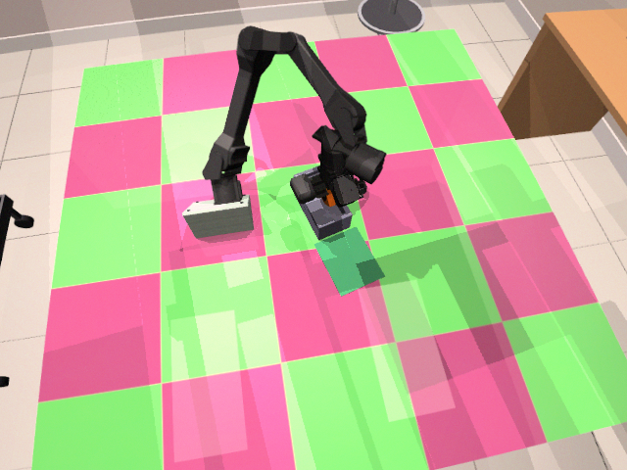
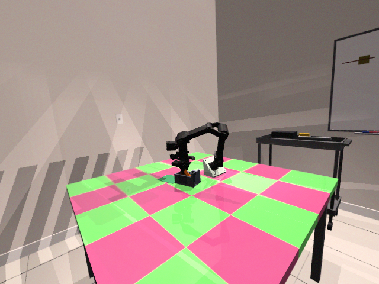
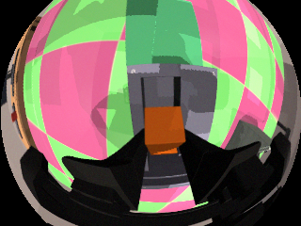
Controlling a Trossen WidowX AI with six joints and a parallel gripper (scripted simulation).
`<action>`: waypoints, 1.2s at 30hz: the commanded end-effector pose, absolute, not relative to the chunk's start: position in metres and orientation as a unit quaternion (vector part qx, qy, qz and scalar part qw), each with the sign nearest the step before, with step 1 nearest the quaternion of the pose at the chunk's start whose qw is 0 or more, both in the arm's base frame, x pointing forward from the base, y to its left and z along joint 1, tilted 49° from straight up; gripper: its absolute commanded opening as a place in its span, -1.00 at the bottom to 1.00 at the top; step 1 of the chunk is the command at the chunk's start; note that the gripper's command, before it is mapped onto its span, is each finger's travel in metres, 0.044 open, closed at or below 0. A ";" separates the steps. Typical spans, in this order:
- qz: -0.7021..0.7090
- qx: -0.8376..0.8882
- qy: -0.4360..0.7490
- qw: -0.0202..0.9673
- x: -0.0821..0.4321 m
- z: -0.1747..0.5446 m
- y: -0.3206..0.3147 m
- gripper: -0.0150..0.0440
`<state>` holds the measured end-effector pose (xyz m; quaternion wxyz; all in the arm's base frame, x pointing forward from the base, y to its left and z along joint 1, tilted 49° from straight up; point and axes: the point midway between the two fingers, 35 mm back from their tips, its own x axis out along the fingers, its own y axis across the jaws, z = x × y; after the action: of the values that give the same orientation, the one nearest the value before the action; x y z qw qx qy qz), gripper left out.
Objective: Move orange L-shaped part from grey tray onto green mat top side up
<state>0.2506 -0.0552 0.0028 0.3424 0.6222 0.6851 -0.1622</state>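
The orange L-shaped part (image 1: 330, 198) (image 2: 186, 173) (image 3: 165, 126) is tilted in the grey tray (image 1: 336, 225) (image 2: 186, 180) (image 3: 202, 91), with its raised end standing above the rim in the exterior view. My gripper (image 3: 162, 131) points down over the tray and is shut on that raised end, one finger against each side in the wrist view. The part's lower end is hidden beneath the raised end and the fingers. The green mat (image 1: 344, 262) (image 2: 166, 178) (image 3: 174, 33) lies flat beside the tray's far end in the wrist view, with nothing on it.
The arm's pale wedge-shaped base (image 1: 219, 223) (image 2: 209, 167) stands on the checkered table (image 1: 217, 414) (image 2: 189, 223), to the left of the tray in the top view. The tray walls stand close around the part and fingers. A wooden desk (image 1: 552, 96) is beyond the table.
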 end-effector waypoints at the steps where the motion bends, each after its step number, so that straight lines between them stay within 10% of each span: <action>1: -0.162 0.622 0.685 0.343 0.250 0.003 -0.056 -0.19; 6: -0.162 0.622 0.685 0.343 0.250 0.003 -0.056 -0.49; 36: -0.163 0.623 0.685 0.341 0.250 0.028 -0.083 -0.49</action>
<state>0.2501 -0.0782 0.0239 0.3417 0.6208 0.6865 -0.1630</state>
